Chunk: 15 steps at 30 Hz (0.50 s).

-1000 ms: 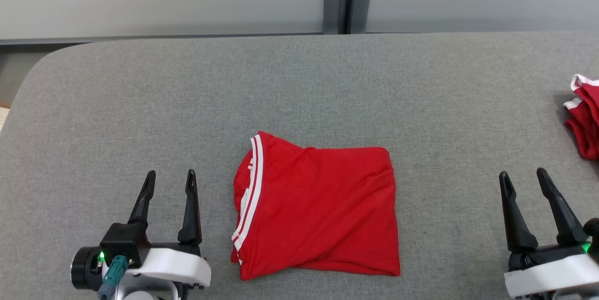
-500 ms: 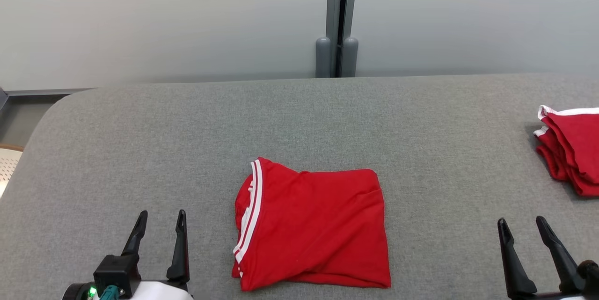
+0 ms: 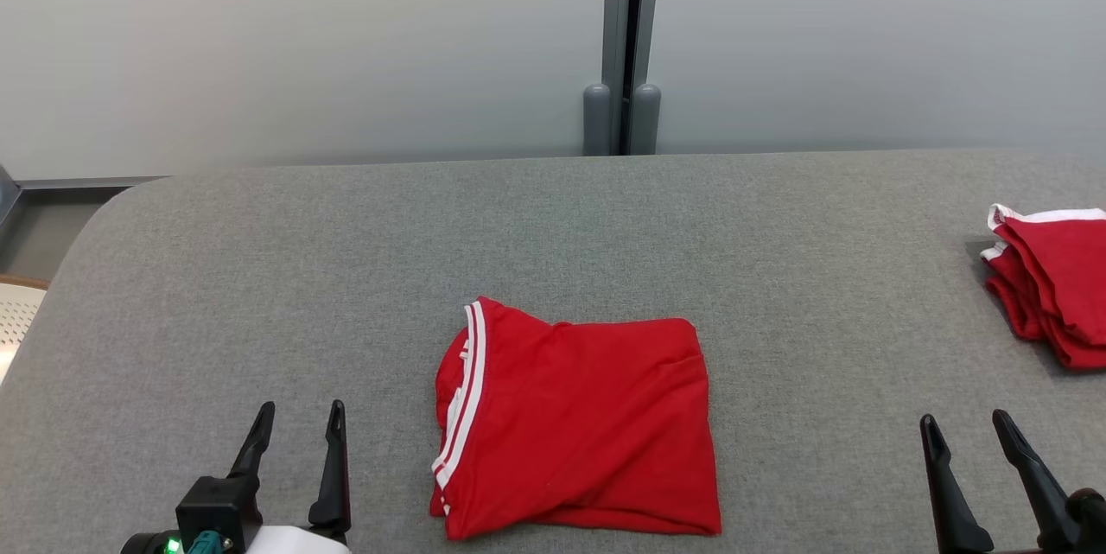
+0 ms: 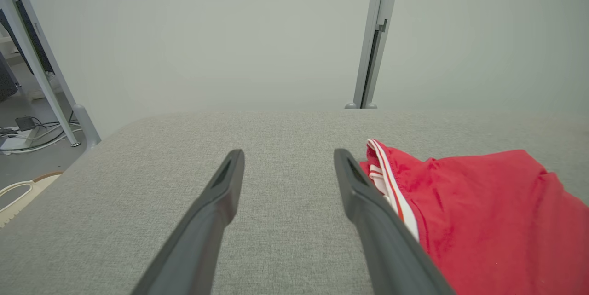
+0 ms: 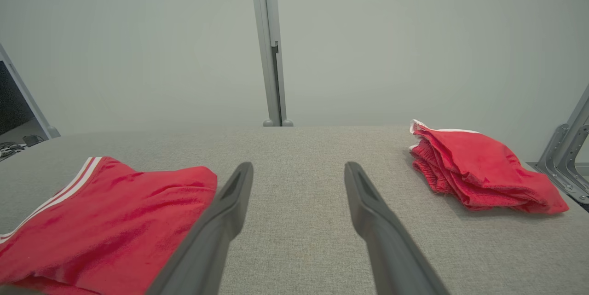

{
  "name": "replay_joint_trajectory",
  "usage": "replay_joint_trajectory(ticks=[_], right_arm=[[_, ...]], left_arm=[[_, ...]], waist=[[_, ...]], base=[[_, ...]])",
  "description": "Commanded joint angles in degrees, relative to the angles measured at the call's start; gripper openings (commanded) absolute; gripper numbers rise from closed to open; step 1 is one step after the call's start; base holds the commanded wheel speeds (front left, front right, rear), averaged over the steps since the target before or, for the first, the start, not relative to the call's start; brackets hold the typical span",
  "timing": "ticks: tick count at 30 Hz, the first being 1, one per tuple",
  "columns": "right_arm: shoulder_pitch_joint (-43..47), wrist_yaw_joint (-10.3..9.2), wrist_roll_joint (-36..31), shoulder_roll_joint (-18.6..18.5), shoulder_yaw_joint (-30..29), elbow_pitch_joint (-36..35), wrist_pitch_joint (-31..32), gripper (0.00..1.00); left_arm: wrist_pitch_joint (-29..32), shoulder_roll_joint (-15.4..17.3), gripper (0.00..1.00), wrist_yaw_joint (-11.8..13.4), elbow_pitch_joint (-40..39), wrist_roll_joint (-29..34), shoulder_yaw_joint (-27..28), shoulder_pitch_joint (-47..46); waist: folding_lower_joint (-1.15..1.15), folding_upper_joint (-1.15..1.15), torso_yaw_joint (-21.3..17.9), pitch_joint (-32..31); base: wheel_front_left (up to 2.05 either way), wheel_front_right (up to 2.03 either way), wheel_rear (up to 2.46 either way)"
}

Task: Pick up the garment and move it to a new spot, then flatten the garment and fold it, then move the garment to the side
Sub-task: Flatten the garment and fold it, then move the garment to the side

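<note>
The garment [image 3: 579, 433], red with white stripes along its left edge, lies folded into a rough square at the near middle of the grey table [image 3: 259, 277]. My left gripper [image 3: 301, 409] stands open to its left, apart from the cloth, with nothing between its fingers. In the left wrist view the garment [image 4: 483, 221] lies just right of the open left gripper [image 4: 289, 153]. My right gripper [image 3: 964, 417] is open and empty well to the right of the garment. In the right wrist view the garment [image 5: 106, 221] lies left of the right gripper [image 5: 298, 165].
A second pile of red cloth with white trim [image 3: 1050, 295] sits at the table's right edge, also seen as the red pile [image 5: 478, 170] in the right wrist view. A grey wall with a vertical post [image 3: 622, 35] stands behind the table. The table's left corner is rounded.
The head view has shifted, so the table and both grippers sit lower in the picture and more wall shows. The garment keeps its shape and both grippers stay open.
</note>
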Motion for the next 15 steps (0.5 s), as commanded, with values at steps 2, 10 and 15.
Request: replay_joint_trajectory(ticks=[2, 10, 15], right_arm=[[0.0, 0.0, -0.4, 0.1, 0.0, -0.3, 0.0, 1.0], [-0.5, 0.0, 0.0, 0.0, 0.0, -0.2, -0.3, 1.0], [-0.4, 0.0, 0.2, 0.1, -0.3, -0.1, -0.4, 1.0]], left_arm=[[0.0, 0.1, 1.0, 0.4, 0.2, -0.3, 0.0, 0.1], [-0.2, 0.0, 1.0, 0.7, 0.5, -0.6, -0.3, -0.4], [-0.3, 0.0, 1.0, 1.0, 0.6, -0.6, -0.5, -1.0]], waist=[[0.0, 0.0, 0.0, 0.1], [0.0, 0.0, 0.0, 0.1], [0.0, 0.0, 0.3, 0.1]], base=[[0.0, 0.0, 0.0], [0.0, 0.0, 0.0], [0.0, 0.0, 0.0]])
